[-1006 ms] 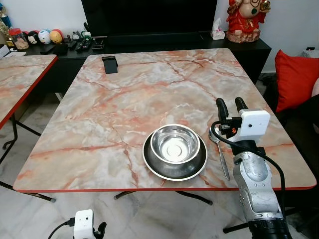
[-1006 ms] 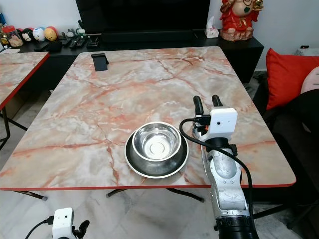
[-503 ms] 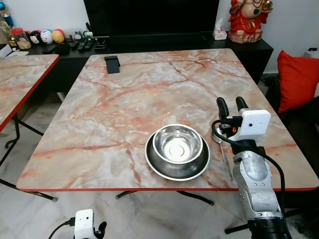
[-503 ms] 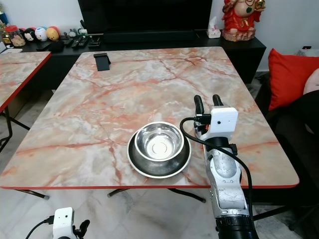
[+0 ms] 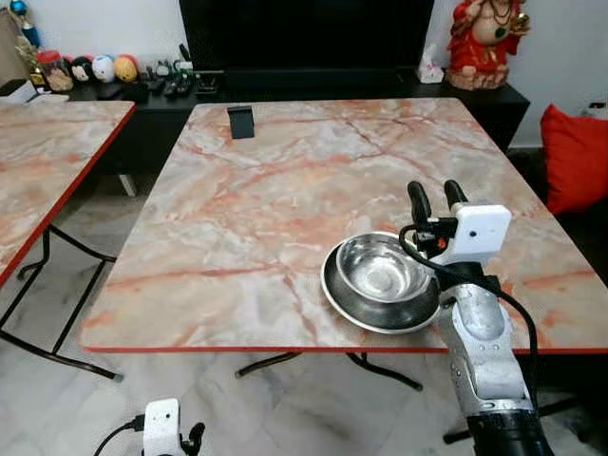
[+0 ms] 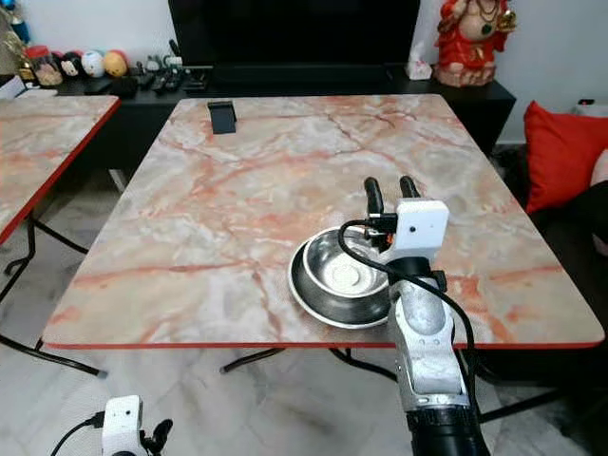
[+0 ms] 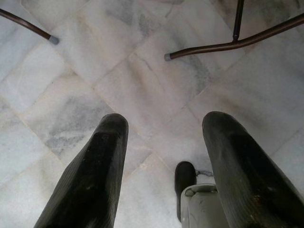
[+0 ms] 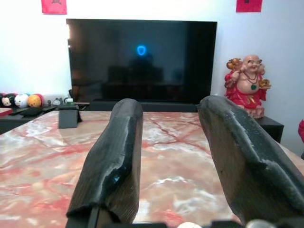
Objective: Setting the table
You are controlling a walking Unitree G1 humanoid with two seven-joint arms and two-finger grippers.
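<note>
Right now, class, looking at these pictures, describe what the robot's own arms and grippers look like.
The right arm is a silver, mottled metal tube ending in a black base. Its wrist carries a white boxy camera with looping black cables. The right gripper and left gripper each have two long, rounded black fingers.

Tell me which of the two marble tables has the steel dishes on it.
The larger table straight ahead: the steel bowl sits in the plate near its front edge, by the right gripper. The other table stands further left.
</note>
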